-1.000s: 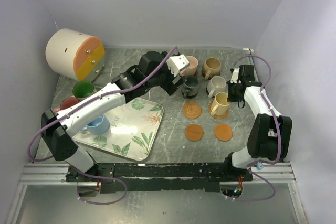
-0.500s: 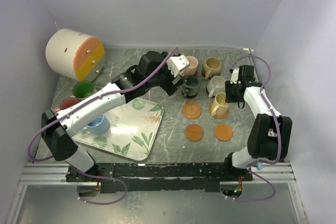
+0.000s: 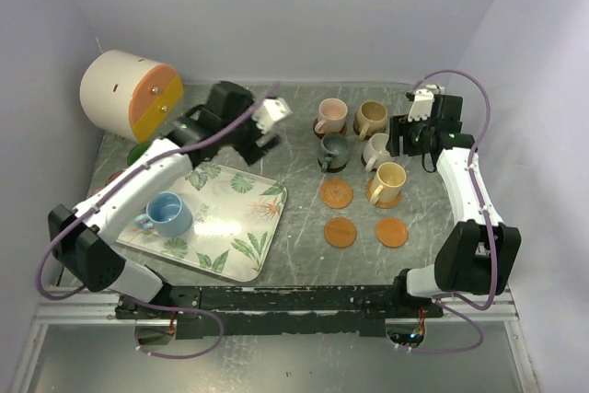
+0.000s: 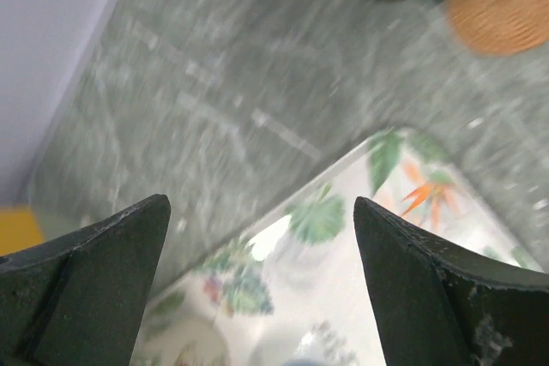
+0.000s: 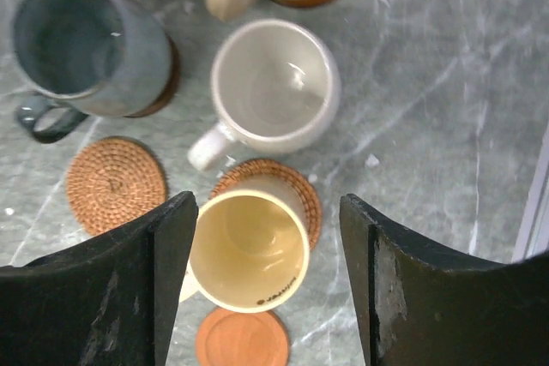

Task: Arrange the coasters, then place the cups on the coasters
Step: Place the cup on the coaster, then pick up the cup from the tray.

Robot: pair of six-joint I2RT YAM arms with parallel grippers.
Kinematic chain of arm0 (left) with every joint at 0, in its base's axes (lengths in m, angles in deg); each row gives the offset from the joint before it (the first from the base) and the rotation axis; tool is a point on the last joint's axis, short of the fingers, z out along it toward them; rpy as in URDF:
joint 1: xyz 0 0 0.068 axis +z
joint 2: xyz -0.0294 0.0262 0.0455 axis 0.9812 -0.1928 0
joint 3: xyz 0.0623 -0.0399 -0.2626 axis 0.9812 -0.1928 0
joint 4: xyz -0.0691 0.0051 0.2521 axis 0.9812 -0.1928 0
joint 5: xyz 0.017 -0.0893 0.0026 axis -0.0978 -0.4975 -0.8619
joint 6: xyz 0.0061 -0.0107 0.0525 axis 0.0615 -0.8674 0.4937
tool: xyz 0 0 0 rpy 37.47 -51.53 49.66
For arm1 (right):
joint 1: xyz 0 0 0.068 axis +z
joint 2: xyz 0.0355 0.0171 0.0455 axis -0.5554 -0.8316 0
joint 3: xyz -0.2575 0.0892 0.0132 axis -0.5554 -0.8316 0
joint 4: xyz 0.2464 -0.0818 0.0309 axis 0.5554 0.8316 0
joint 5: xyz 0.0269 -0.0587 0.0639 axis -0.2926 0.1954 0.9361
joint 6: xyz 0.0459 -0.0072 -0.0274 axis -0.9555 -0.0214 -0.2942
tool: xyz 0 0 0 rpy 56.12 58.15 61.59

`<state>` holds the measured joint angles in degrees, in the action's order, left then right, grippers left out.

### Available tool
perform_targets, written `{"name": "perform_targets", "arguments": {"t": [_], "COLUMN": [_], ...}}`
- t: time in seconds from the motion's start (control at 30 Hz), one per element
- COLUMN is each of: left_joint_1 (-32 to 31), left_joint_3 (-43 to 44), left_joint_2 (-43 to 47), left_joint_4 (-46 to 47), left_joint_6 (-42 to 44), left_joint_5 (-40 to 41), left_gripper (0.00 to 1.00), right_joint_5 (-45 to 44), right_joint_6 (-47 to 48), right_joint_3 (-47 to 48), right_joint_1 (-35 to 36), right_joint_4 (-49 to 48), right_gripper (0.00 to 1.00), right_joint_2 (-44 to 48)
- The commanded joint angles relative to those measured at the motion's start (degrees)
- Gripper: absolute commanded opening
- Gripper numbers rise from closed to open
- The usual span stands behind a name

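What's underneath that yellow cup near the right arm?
A brown woven coaster: its edge peeks out beside the yellow cup. The cup covers the rest, so its middle cannot be seen.

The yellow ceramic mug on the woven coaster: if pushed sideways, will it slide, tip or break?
The yellow ceramic mug looks stiff and glossy, so it may slip when gripped. It looks broad for its height, so it probably slides rather than tips, perhaps dragging the woven round coaster. The cream ceramic mug stands close; a knock could chip either.

Left arm (image 3: 138, 181), right arm (image 3: 465, 183): jaws apart.
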<state>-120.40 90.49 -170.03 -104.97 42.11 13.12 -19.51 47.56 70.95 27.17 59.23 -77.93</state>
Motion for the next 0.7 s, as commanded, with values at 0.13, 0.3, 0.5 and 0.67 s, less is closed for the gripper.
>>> {"name": "perform_targets", "arguments": {"t": [0.13,0.3,0.5,0.67], "left_joint_1": [22.1,32.9,39.4,39.5], "left_joint_3": [-5.6,-7.8,-11.9,-17.5], "left_joint_2": [8.2,8.8,7.4,7.7], "left_joint_4": [-17.0,-30.0,-41.0,-35.4], "left_joint_6": [11.3,28.2,45.1,48.0], "left_joint_5": [-10.0,-14.4,-12.5,-8.3], "left_gripper": [0.98,0.93,0.86,0.83], "right_joint_5": [22.7,25.2,24.7,25.4], "right_joint_6": [6.8,6.5,6.9,6.8], "right_joint_3": [2.5,0.6,-0.9,-1.3], "right_joint_1": [0.3,1.3,1.7,1.7], "right_joint_4": [-3.3,-5.3,-5.1,-5.0], "right_gripper": [0.69,0.69,0.69,0.69], "right_joint_2": [1.7,2.1,2.8,3.1]}}
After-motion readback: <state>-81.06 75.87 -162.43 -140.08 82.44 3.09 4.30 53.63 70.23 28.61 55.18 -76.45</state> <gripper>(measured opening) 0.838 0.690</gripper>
